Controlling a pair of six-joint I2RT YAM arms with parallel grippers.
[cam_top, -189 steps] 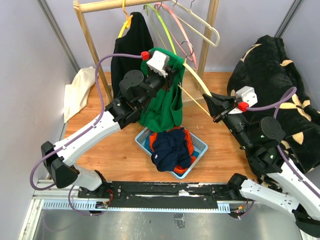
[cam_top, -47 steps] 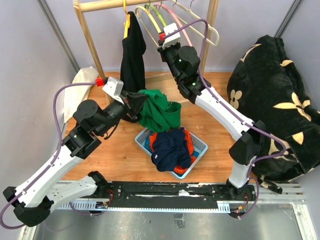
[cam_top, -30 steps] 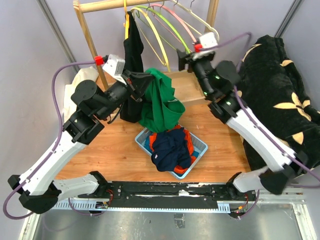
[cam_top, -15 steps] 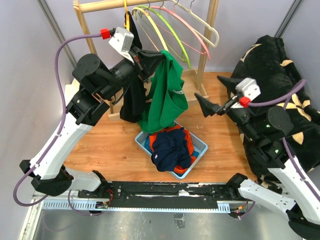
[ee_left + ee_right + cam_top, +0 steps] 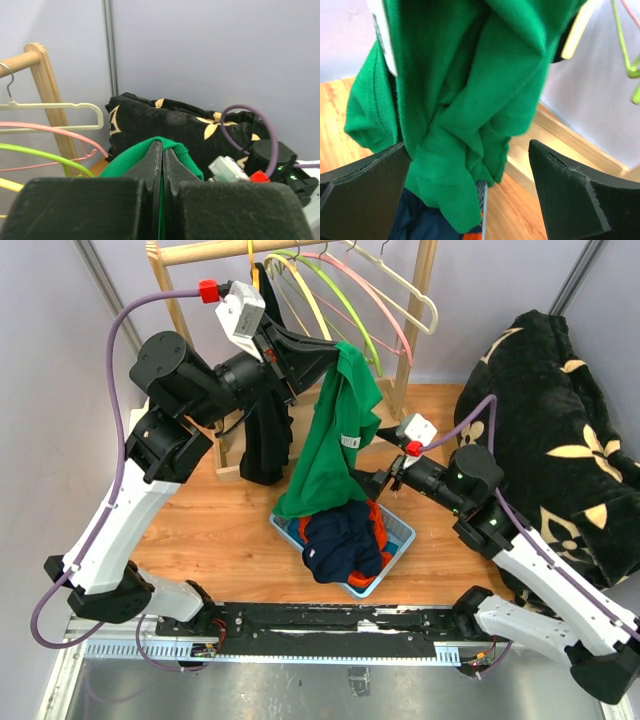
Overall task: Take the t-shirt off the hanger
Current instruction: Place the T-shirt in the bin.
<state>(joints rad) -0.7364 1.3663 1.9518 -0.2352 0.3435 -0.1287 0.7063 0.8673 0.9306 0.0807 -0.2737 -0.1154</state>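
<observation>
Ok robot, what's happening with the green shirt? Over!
Left gripper shut on green t-shirt, held high. Right gripper open beside its lower folds. Shirt dangles over basket, nothing blocking.

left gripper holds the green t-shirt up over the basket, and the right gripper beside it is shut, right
Not quite: the right gripper is open, jaws wide apart, as the right wrist view shows. The left gripper does hold the green t-shirt up over the basket.

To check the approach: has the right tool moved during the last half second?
Yes. The right tool moved left, away from the black blanket, toward the blue basket.
</observation>
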